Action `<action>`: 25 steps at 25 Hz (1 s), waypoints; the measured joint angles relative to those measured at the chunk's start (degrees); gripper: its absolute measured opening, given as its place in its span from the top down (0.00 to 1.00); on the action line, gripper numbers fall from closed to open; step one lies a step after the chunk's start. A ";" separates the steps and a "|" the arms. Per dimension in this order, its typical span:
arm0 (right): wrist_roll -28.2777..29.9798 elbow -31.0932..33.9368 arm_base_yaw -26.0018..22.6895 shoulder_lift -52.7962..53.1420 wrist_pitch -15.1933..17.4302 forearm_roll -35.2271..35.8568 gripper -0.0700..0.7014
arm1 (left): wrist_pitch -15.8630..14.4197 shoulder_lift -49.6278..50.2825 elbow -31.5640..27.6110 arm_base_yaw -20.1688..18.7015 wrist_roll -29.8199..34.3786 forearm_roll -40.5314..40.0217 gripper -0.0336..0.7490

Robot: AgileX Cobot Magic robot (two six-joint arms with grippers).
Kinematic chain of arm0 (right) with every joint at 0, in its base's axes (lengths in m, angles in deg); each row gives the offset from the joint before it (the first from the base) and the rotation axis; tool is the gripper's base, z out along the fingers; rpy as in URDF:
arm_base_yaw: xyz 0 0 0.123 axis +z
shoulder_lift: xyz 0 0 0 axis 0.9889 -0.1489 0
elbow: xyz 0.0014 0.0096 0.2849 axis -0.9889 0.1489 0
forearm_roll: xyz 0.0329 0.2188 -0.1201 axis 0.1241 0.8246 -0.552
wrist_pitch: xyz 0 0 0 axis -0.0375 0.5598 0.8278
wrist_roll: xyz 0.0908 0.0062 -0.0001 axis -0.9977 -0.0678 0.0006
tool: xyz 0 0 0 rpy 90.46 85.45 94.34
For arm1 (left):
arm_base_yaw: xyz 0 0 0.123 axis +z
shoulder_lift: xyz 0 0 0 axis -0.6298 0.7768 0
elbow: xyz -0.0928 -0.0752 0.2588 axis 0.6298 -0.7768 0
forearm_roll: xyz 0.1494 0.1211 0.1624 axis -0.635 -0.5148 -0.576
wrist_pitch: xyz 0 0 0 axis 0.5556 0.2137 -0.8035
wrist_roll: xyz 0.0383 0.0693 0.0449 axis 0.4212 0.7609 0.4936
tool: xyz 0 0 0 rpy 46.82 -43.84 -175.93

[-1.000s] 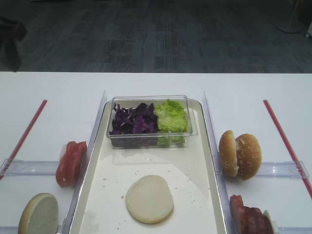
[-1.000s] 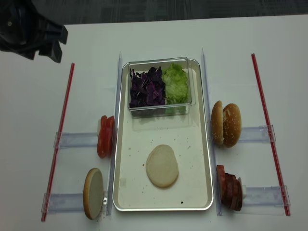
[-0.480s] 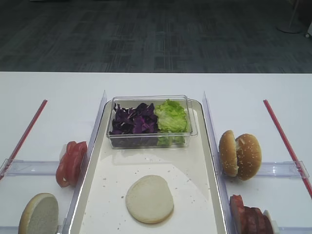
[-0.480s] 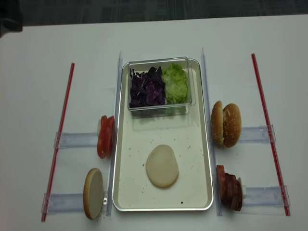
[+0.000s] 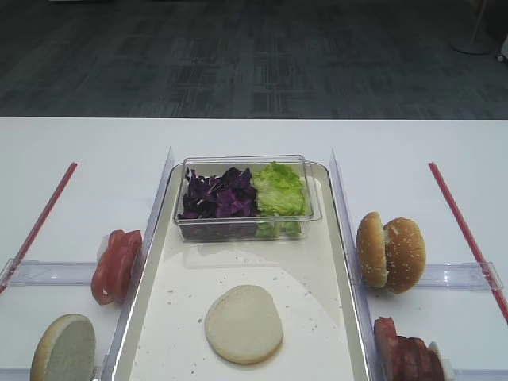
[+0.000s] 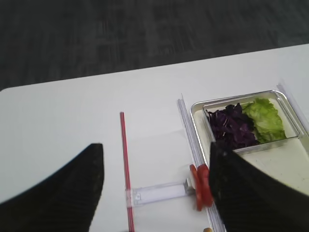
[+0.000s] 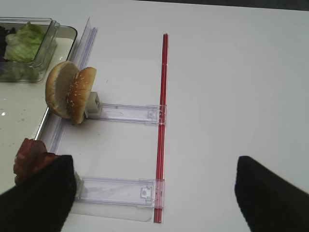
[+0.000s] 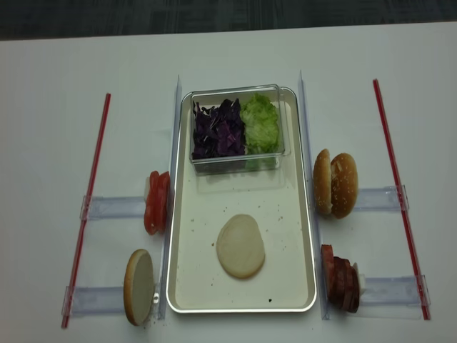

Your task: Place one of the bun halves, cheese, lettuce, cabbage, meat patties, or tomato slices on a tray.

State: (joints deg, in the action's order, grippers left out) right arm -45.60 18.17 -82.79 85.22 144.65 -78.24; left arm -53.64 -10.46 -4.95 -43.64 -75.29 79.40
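A pale bun half [image 5: 244, 324] [image 8: 240, 246] lies flat on the long off-white tray [image 5: 343, 238] [image 8: 214, 207]. A second bun half [image 5: 63, 348] [image 8: 138, 286] stands on edge left of the tray. Lettuce [image 5: 278, 189] [image 6: 265, 118] and purple cabbage [image 5: 218, 194] [image 6: 231, 126] fill a clear tub at the tray's far end. Tomato slices [image 5: 115, 266] [image 6: 200, 186] stand left of the tray. Darker red-brown slices [image 5: 409, 357] [image 7: 29, 154], perhaps the meat patties, stand at the right. Cheese is out of view. My left gripper [image 6: 154, 193] and right gripper [image 7: 154, 198] hang open and empty above the table, absent from both exterior views.
A clear tub [image 5: 246, 226] sits on the tray's far end. Two sesame bun halves [image 5: 390, 252] [image 7: 71, 92] stand right of the tray. Clear plastic rails [image 8: 111, 208] [image 7: 125, 113] and red strips [image 8: 93, 186] [image 7: 161, 121] lie on both sides.
The dark left arm at the upper left of both exterior views has pulled out of those views. The food and tray have not moved.
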 joint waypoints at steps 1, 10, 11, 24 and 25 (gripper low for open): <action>0.00 0.00 0.00 0.00 0.00 0.00 0.03 | 0.00 -1.17 0.00 0.00 0.00 0.00 0.41; 0.00 0.00 0.00 0.00 0.00 0.00 0.03 | -0.22 -13.17 -6.59 0.09 0.00 0.30 0.41; 0.00 0.00 0.00 0.00 0.00 0.00 0.03 | -0.32 -14.86 -8.90 0.09 0.00 0.30 0.41; 0.00 0.00 0.00 0.00 0.00 0.00 0.03 | -0.45 -32.63 -38.23 0.09 0.00 0.30 0.41; 0.00 0.00 0.00 0.00 0.00 0.00 0.03 | -0.45 -34.06 -39.91 0.09 0.00 0.30 0.41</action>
State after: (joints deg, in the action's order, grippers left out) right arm -45.60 18.17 -82.79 85.22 144.65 -78.24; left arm -54.09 -44.52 -44.85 -43.54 -75.29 79.70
